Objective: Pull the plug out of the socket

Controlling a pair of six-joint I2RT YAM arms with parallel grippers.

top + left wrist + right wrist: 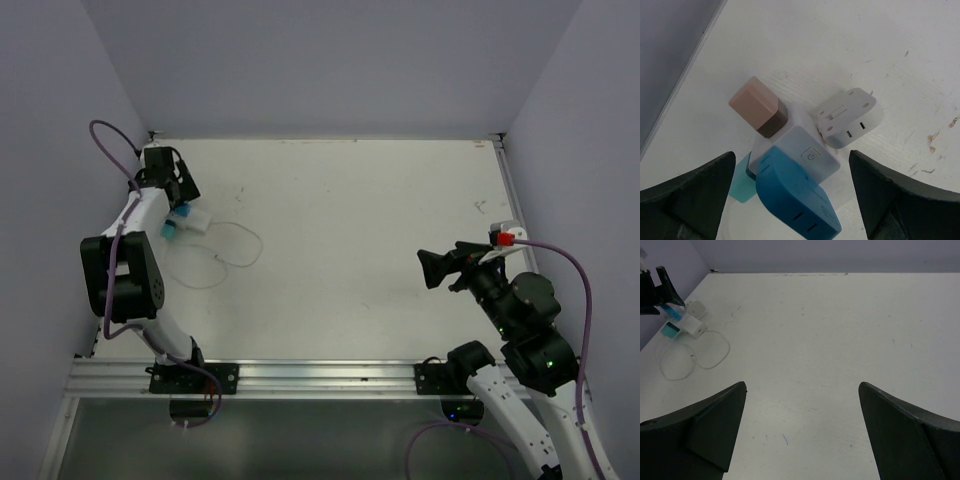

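Observation:
The socket (812, 156) is a white cube with a power button on its upper face, lying at the table's far left (196, 221). A blue plug (797, 200) sits in its near face, a pink-and-brown plug (759, 106) in its far-left face, a teal plug (741, 183) low on its left, and a flat white plug (852, 118) on its right. My left gripper (791, 156) is open, directly above the cluster, with one finger on each side and touching nothing. My right gripper (802, 385) is open and empty, far off at the right (435, 268).
A thin white cable (228, 252) loops on the table from the cluster toward the middle. The left wall (670, 50) and the table's back-left corner are close to the socket. The cluster and left gripper also show far off in the right wrist view (687, 324).

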